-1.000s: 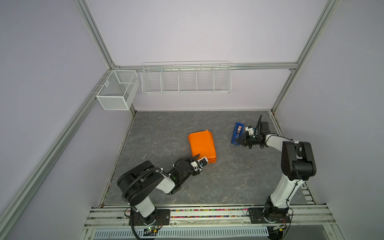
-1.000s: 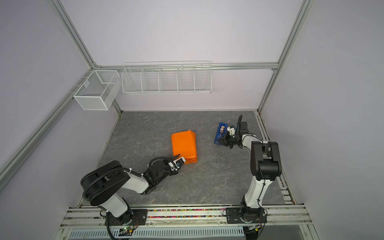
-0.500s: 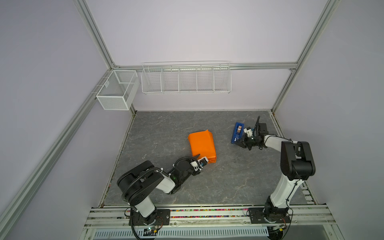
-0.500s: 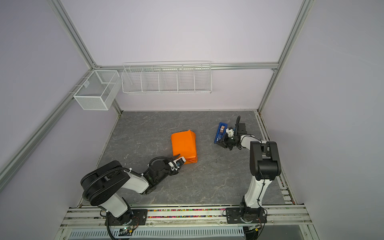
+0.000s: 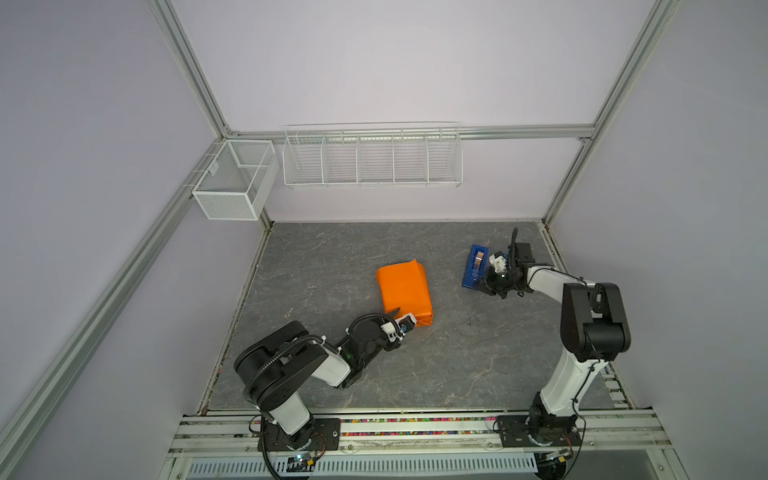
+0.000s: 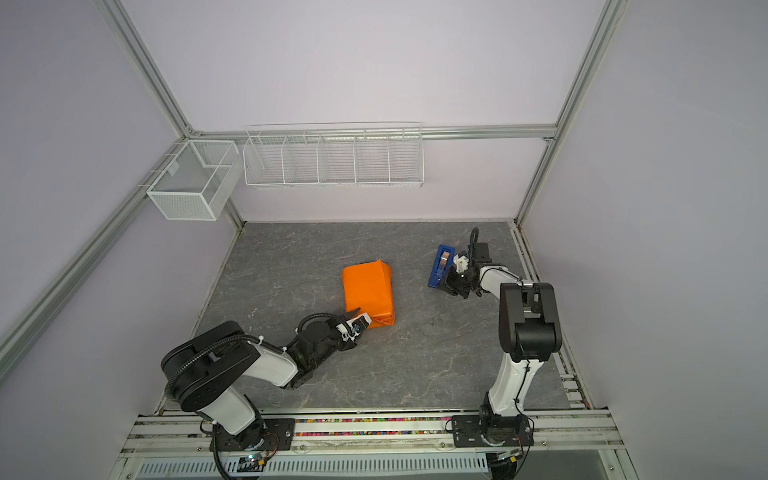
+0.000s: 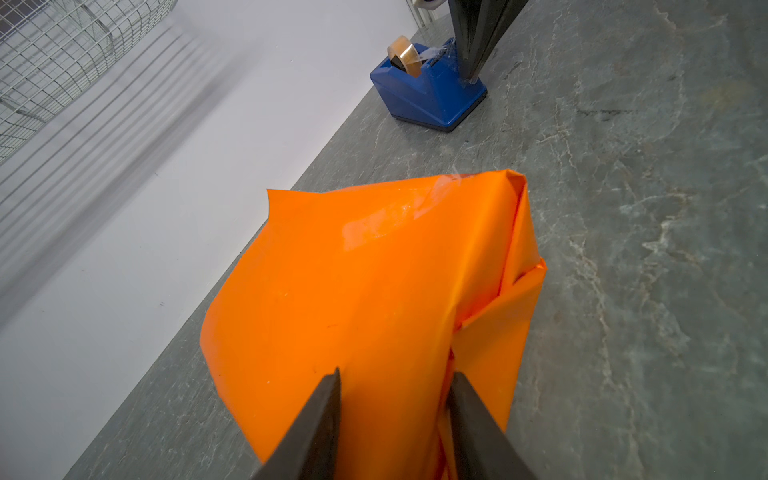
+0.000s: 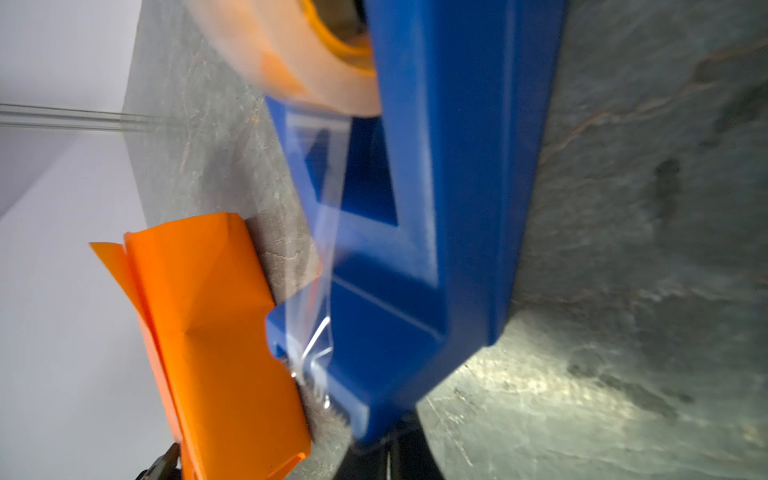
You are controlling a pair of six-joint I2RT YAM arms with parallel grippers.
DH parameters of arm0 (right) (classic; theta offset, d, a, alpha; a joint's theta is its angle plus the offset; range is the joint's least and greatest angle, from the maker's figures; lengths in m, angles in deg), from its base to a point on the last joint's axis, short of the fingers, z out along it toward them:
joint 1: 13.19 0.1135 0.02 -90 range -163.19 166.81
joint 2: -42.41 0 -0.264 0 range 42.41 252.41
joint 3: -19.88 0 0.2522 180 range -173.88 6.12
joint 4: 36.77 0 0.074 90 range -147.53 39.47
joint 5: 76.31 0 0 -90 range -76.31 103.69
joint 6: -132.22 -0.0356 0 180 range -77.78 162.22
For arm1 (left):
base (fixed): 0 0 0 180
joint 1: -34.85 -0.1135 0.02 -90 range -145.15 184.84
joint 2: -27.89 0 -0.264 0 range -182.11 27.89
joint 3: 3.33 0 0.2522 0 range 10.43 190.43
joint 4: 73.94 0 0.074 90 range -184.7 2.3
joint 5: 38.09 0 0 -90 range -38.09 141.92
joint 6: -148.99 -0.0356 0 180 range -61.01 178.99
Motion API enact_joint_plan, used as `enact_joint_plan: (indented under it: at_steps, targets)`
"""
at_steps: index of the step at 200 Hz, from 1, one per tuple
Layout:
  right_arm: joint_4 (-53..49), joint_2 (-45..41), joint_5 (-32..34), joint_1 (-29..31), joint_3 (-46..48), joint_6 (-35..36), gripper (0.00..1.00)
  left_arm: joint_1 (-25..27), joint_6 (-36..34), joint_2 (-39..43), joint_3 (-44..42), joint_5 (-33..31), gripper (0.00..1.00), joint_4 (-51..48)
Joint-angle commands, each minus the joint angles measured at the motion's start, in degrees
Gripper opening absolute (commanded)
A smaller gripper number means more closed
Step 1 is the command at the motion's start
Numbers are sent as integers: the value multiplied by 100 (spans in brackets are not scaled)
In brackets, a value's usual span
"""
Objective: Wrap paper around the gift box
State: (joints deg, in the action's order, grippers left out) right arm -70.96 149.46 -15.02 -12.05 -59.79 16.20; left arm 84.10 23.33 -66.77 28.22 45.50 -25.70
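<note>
A: Start close in. What is the left gripper [image 7: 395,376] doing?

B: Its jaws stand partly apart, straddling the near end fold of the paper [image 5: 403,286]. I cannot tell whether they pinch it or only bracket it.

A: And the gift box?

B: Hidden, presumably inside that orange parcel mid-table [image 5: 415,374]. The parcel's long axis runs away from the left gripper, near end at its fingertips, far end loose with a corner standing up.

A: So the left arm is the closer one?

B: By far. The right gripper [image 5: 481,286] is well apart, farther back and to the right, clenched at the cutter end of the tape dispenser [image 5: 473,268]. Whether it has tape I cannot see. My guess is tape must travel leftward to the parcel.
</note>
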Motion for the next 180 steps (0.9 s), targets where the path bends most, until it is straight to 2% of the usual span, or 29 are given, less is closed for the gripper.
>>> enact_joint_plan:
  at_steps: [1, 80, 109, 152, 180]
  targets:
    - [-1492, 344, 1165, -215, 116, 304, 6, -4, 28, -28, 76, 1, 43, -181]
    - [-1831, 175, 1532, -137, 82, 641, 6, -9, 48, -32, 86, 7, 42, -221]
    - [-1604, -510, 1012, -71, 186, 707, 7, -5, 59, -18, 85, 8, 43, -218]
    - [-2051, -1671, 384, 206, 37, 1009, 7, -14, 83, -19, 92, -7, 43, -240]
    - [-2340, -2254, -253, 424, -10, 1143, 6, -30, 109, -10, 100, -7, 43, -250]
